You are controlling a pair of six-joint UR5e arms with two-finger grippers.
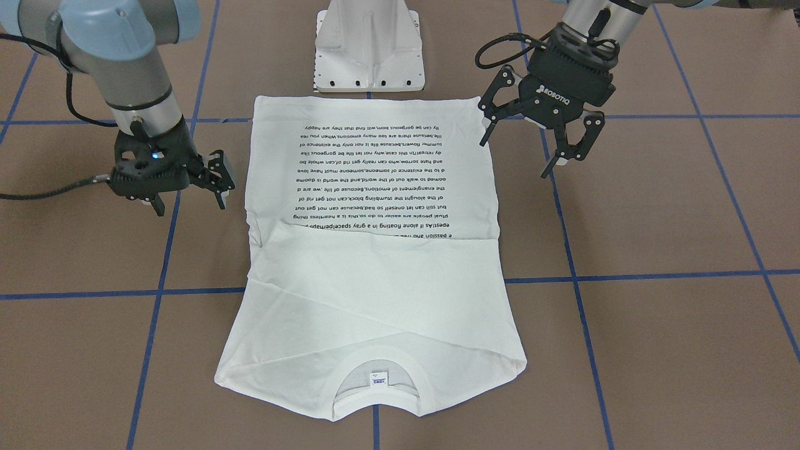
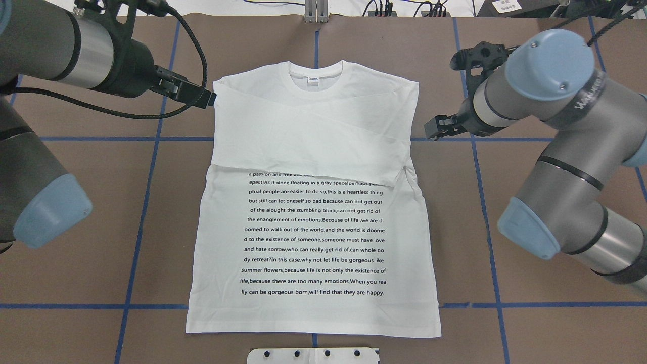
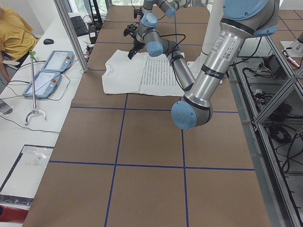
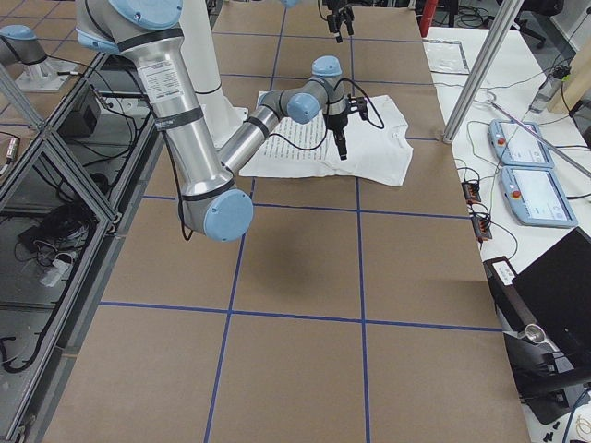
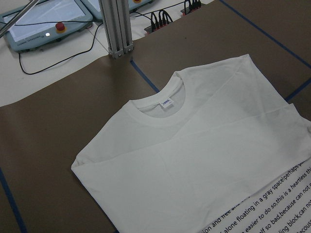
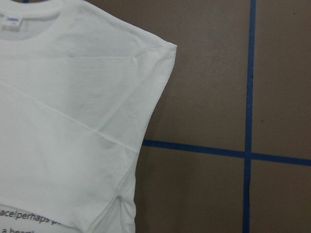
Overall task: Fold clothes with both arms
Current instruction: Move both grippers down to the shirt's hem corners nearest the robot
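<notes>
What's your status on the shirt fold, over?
Left pincer open, empty, beside one shoulder. Right pincer open, empty, opposite side. T-shirt flat, print up, sleeves folded in across chest. Nothing lying on it.

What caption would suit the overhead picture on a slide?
Sleeves folded in, a white T-shirt lies flat on the table between the left arm and right arm, both jaws open.

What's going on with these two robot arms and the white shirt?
Two robot arms are folding a white T-shirt that lies flat on the table, printed side up. Both sleeves are already folded across the chest, below the collar. Neither arm holds the shirt: the left gripper and the right gripper hang on either side of it, jaws open. The body of the shirt is not yet folded.
</notes>
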